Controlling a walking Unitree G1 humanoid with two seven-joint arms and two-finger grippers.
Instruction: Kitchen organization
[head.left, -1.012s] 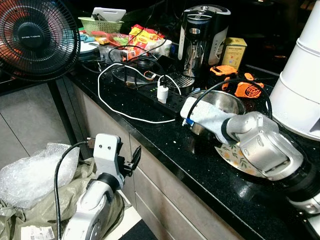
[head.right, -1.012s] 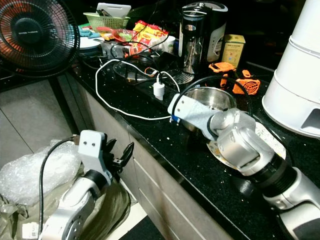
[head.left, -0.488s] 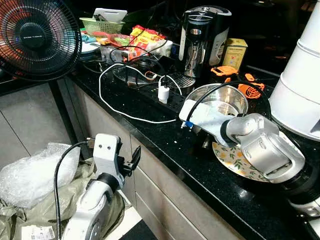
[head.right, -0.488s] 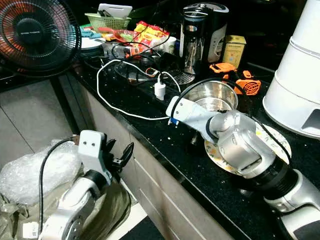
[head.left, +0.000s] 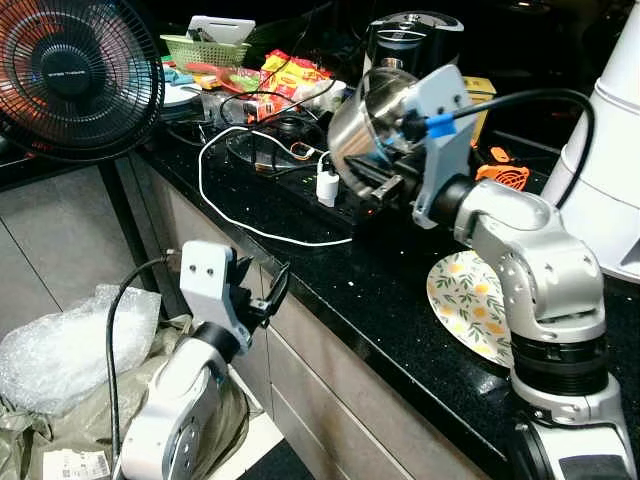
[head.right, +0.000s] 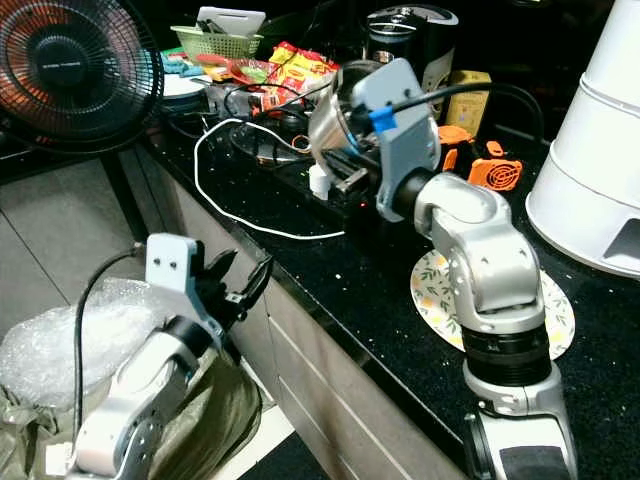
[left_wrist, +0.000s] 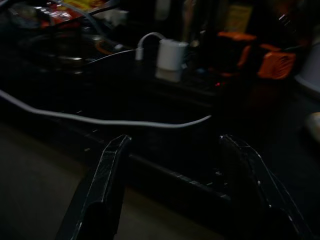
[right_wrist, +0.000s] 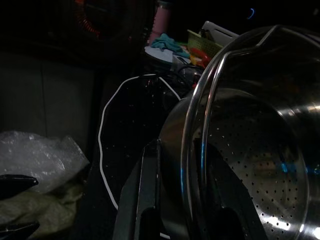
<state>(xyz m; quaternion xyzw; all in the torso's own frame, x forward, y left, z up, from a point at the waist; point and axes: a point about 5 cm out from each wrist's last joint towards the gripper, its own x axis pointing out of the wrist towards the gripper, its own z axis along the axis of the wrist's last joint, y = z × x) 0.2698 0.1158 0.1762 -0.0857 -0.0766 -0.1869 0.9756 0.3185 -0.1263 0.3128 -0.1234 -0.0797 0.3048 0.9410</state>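
My right gripper (head.left: 372, 178) is shut on the rim of a perforated steel strainer bowl (head.left: 358, 112), one finger outside the wall (right_wrist: 146, 196) and one inside. It holds the bowl (right_wrist: 252, 150) tilted in the air over the black counter (head.left: 330, 270), above the power strip. A floral plate (head.left: 468, 300) lies bare on the counter below and to the right. My left gripper (head.left: 268, 292) hangs open in front of the cabinet, a little higher than the counter edge, its fingers (left_wrist: 114, 165) spread with nothing between them.
A white cable (head.left: 215, 195) and charger (head.left: 326, 187) lie on the counter by a black coffee machine (head.left: 410, 30). A large white appliance (head.left: 610, 150) stands at the right and a fan (head.left: 70, 70) at the left. Bubble wrap (head.left: 60, 350) fills a bag on the floor.
My right gripper has lifted the steel bowl off the counter behind the floral plate, carrying it up and to the left and tipping it. The plate still lies on the counter. The left arm rose a little and moved sideways.
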